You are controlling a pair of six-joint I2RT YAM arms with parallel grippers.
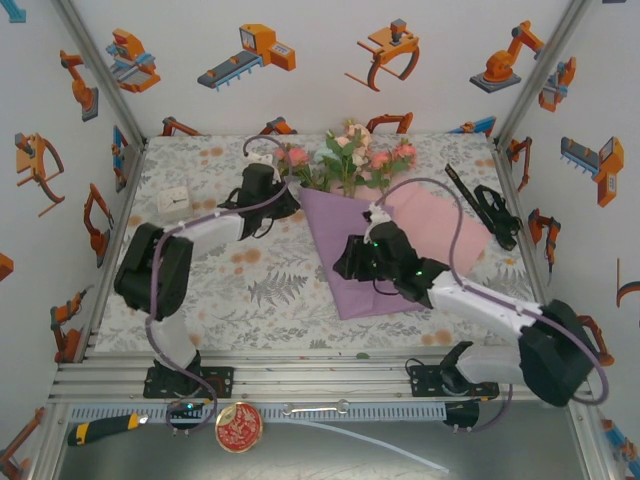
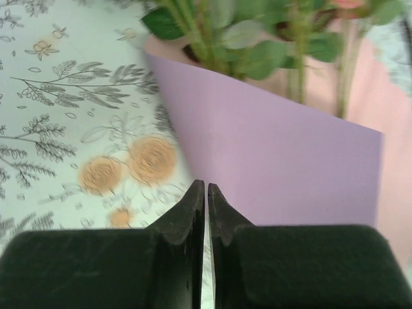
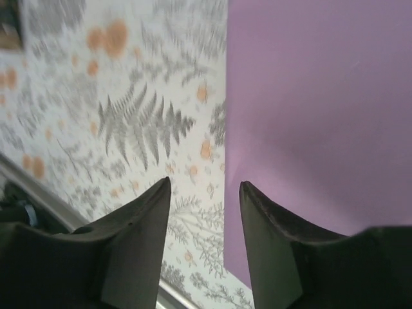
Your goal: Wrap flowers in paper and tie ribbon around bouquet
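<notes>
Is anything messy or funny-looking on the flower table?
The paper is only half wrapped: its pink flap lies spread flat to one side, leaving the flowers loosely covered. Nothing looks spilled or broken.

Matt smooth lilac paper (image 2: 270, 167), printed cloth tablecloth (image 1: 270, 290), matt black fingers (image 3: 141, 244), brushed metal rail (image 1: 300, 375)

Lilac-purple paper cone bouquet (image 1: 330, 232) lying mid fern-print cloth tabletop (image 1: 200, 290), pink and cream flowers (image 1: 355, 150) at its far end, left claw (image 1: 288, 200) just beside its left edge, right claw (image 1: 352, 262) over its near half
</notes>
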